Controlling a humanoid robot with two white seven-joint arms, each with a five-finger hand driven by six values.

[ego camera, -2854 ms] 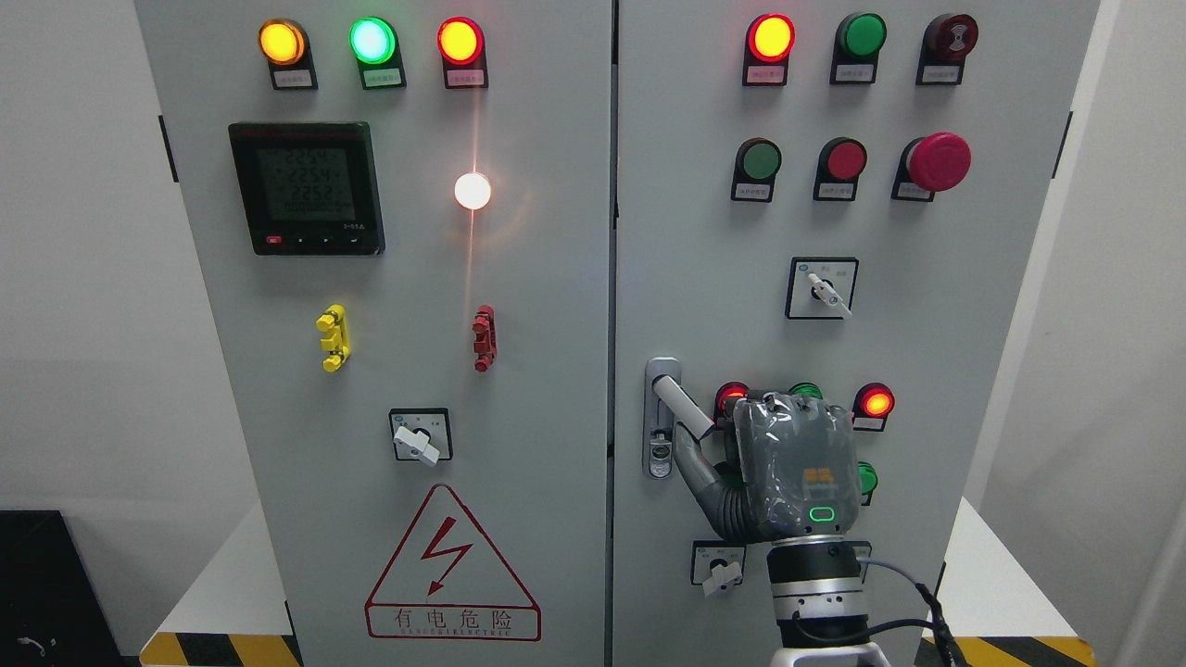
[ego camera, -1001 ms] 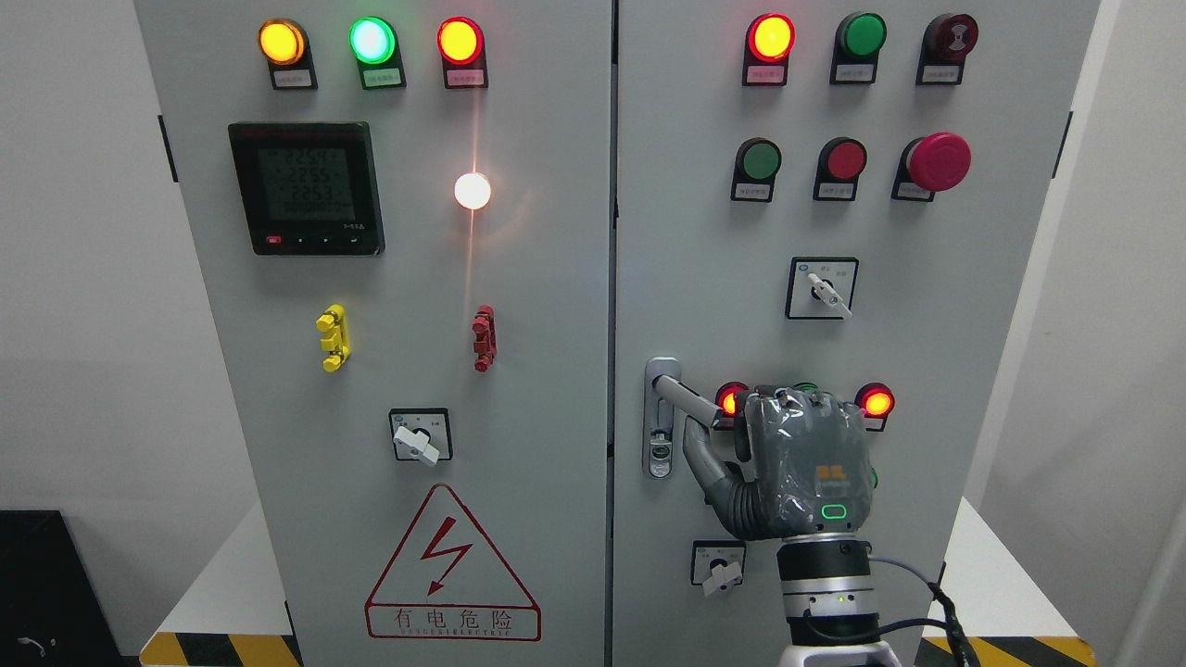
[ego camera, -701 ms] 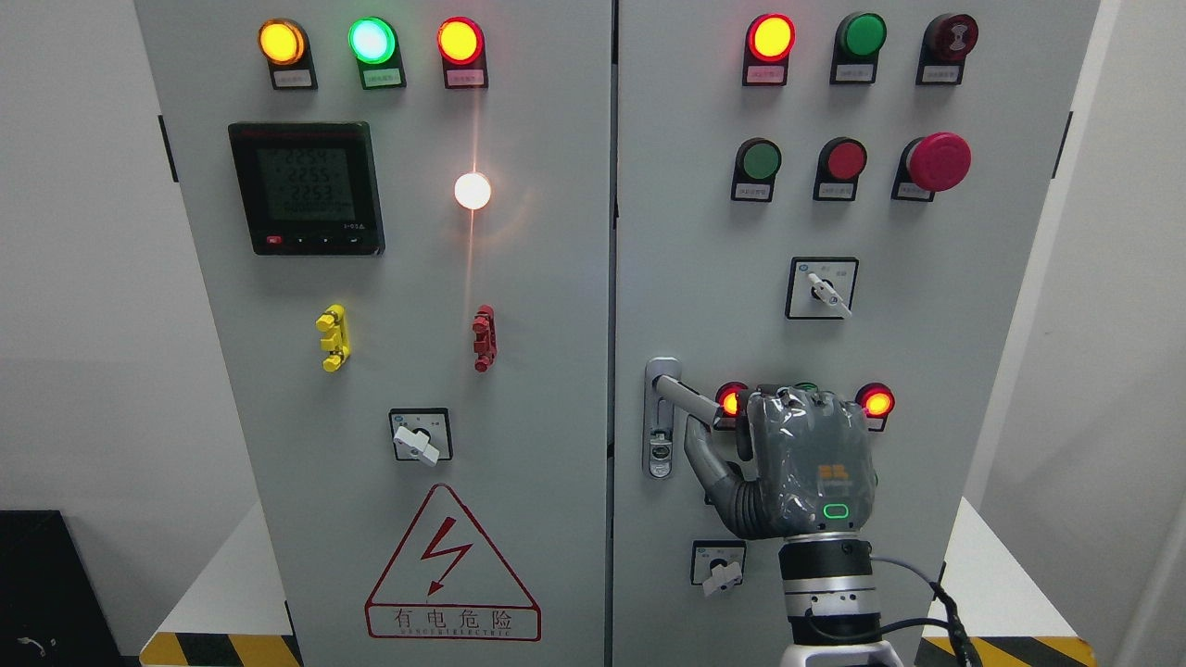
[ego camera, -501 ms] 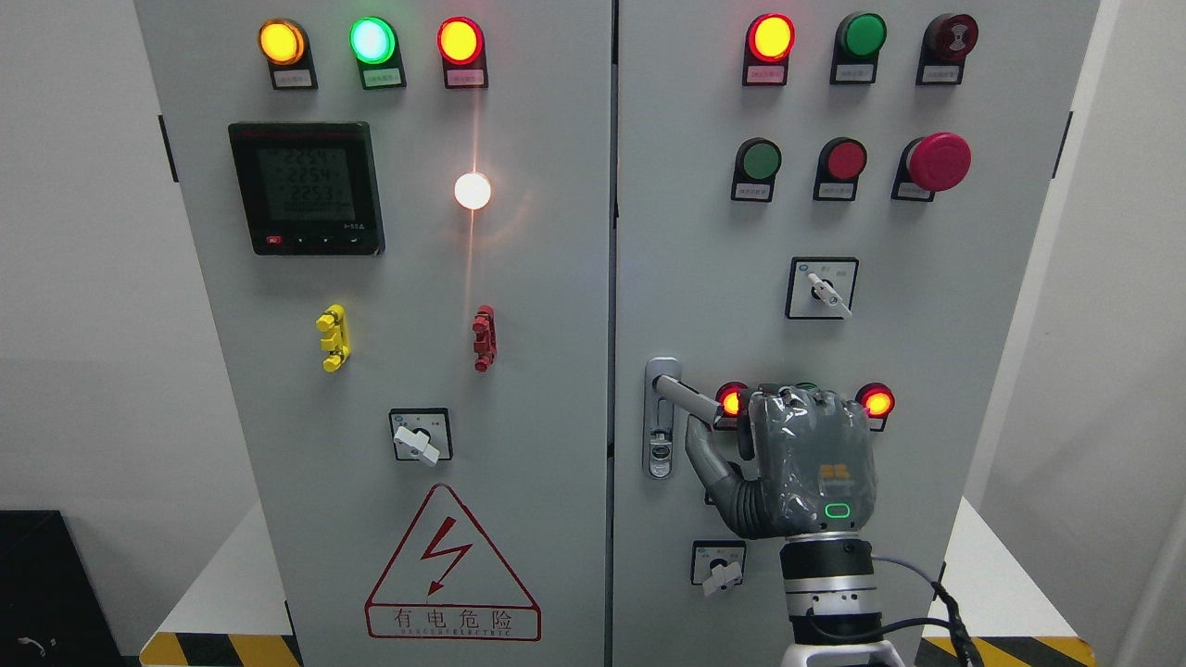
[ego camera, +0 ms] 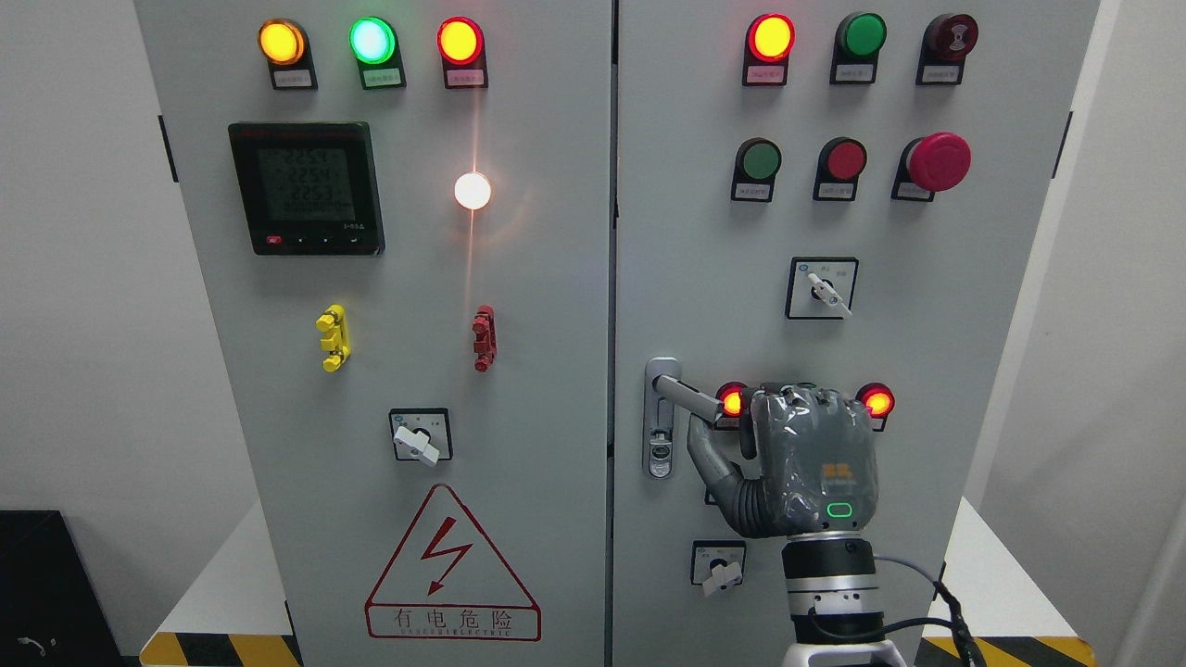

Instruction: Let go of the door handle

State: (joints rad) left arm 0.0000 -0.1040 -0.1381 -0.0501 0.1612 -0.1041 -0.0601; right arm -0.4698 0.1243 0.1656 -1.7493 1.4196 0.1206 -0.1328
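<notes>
Rising from the bottom edge right of the middle, our right hand point(ego camera: 815, 463) sits at the free end of the door handle point(ego camera: 687, 396), back toward us. Its fingers point(ego camera: 804, 400) curl over the knuckles, so we cannot tell whether they grip the lever; the thumb hangs below it. The handle slants down-right from its lock plate point(ego camera: 659, 417) on the right cabinet door point(ego camera: 704, 232).

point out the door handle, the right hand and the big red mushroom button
door handle point(ego camera: 687, 396): head view, on the middle of the silver lever.
right hand point(ego camera: 815, 459): head view, on the grey back of the hand.
red mushroom button point(ego camera: 939, 161): head view, on the centre of its cap.
</notes>
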